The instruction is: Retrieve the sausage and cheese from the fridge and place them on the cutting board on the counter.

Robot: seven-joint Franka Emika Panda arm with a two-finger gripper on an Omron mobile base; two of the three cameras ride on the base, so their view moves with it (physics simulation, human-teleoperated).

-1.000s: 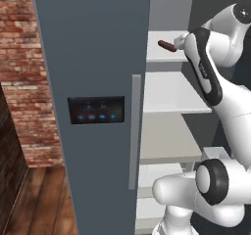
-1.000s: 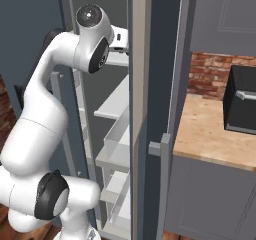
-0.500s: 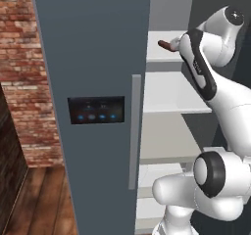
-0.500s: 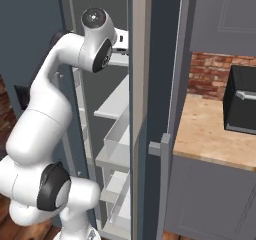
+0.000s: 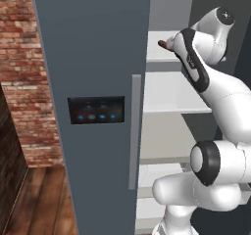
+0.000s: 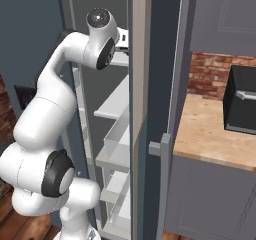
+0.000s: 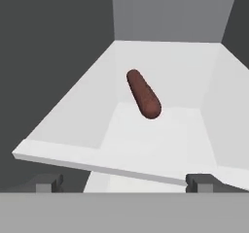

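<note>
While my gripper [image 7: 124, 182] hangs with its jaws spread wide and nothing between them, just its two tips poke up at six o'clock in the hand view. At twelve o'clock from them the sausage [image 7: 143, 94] lies on a white shelf [image 7: 170, 130] inside the fridge [image 5: 93, 58]; my arm hides only the right end of it from the left.

sausage [image 7: 143, 94]: dark reddish-brown, round-ended, lay flat and askew on my fridge's [image 5: 93, 58] white upper shelf
worktop [image 6: 215, 134]: light wood, beside fridge
</note>
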